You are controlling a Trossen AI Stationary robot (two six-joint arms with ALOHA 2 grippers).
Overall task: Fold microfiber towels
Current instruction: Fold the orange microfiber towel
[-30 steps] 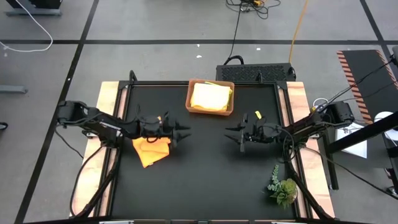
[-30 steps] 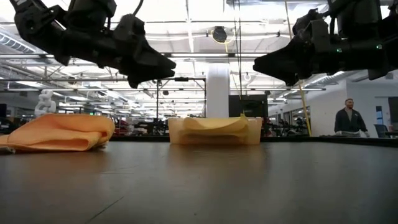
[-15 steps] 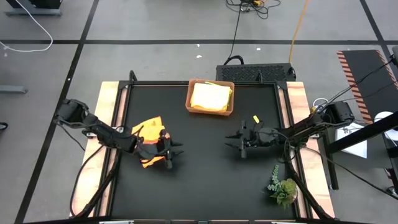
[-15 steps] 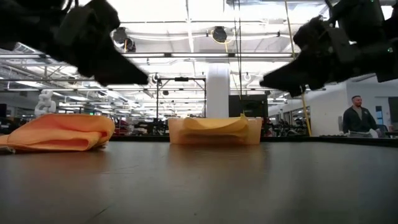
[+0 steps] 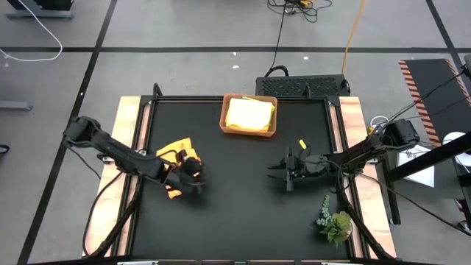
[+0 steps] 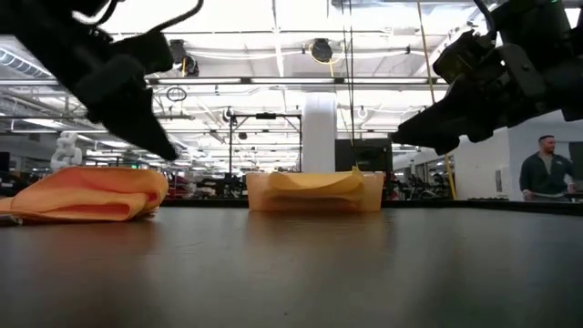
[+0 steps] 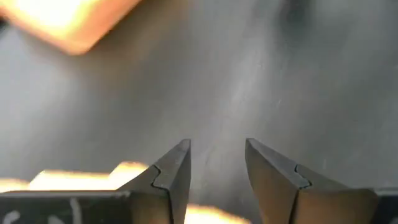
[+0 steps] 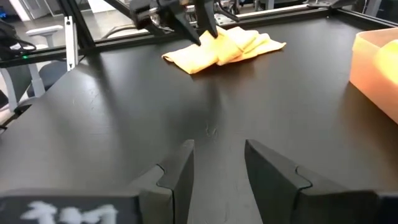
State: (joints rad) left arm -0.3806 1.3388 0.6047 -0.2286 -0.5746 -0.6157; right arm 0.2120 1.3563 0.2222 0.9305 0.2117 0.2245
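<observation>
Lying crumpled, orange towel diagonal

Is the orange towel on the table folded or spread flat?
Folded, loosely. In the low view the orange towel lies in doubled layers with a rounded fold edge, and the right wrist view shows it bunched, not flat.

You are looking at a black table with pale wooden side strips, standing on a grey floor crossed by dark tape lines. Cables trail across that floor behind the table, and a white cord loops at the far left. Across the table, you see a big open hall with bright ceiling lights, a white column, and a person standing at the right.
</observation>
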